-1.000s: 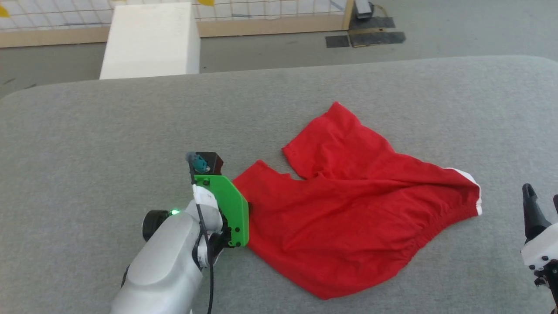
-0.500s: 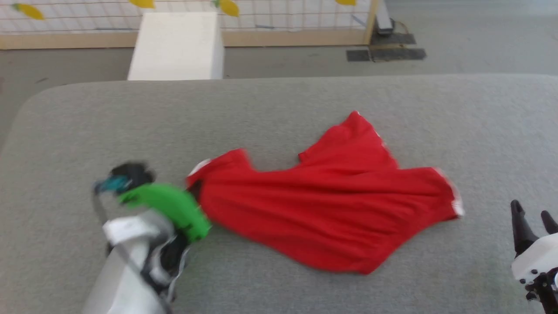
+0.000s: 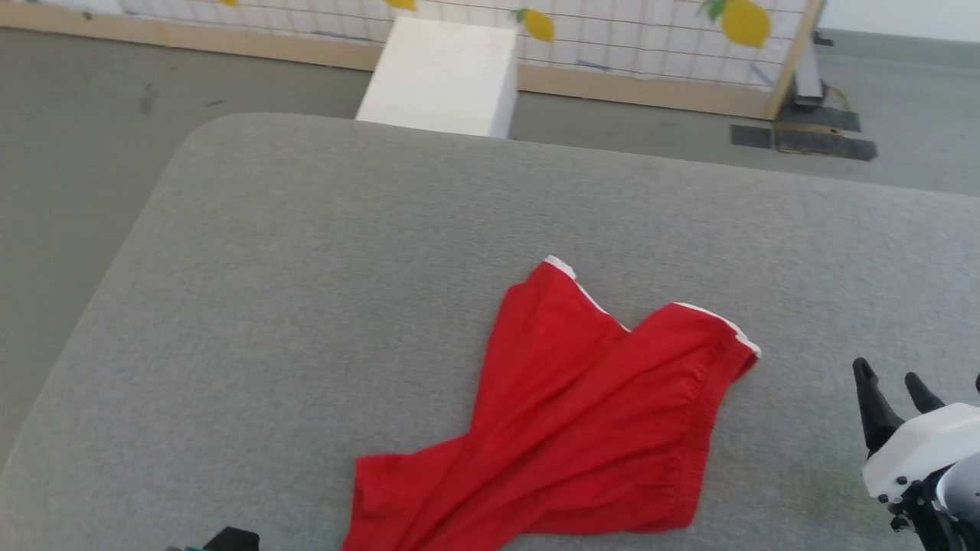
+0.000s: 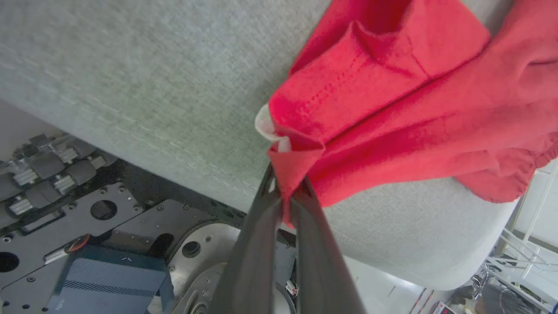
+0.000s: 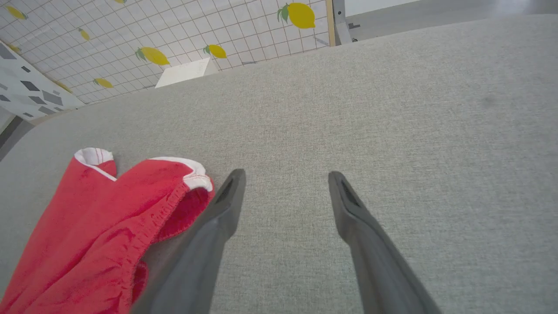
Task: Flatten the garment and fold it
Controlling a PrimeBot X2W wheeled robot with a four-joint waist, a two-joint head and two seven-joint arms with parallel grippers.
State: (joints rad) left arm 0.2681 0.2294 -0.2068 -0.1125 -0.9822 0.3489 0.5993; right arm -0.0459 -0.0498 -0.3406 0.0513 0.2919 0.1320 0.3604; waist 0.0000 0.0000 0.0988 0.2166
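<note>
The garment (image 3: 582,428), a pair of bright red shorts, lay rumpled on the grey table (image 3: 306,268), on the half of the table nearest the robot. Its gathered waistband faced the table's right side. Two white-trimmed corners pointed toward the table's far edge, and one red leg trailed to the table's near edge.

At that near edge the left gripper (image 4: 286,181) had its two dark fingers pressed together on a fold of the leg hem, just below a scrap of white trim. From that pinch the cloth fanned out across the table, away from the fingers. The pinched corner sat right at the table's rim.

The right gripper (image 5: 286,176) was over bare table on the right side, fingers spread wide with nothing between them. The garment lay to its left, and the waistband's white-edged corner was well to the left of the tip of its left finger, with bare table between them.

Beyond the table's far edge stood a white block (image 3: 444,76).
</note>
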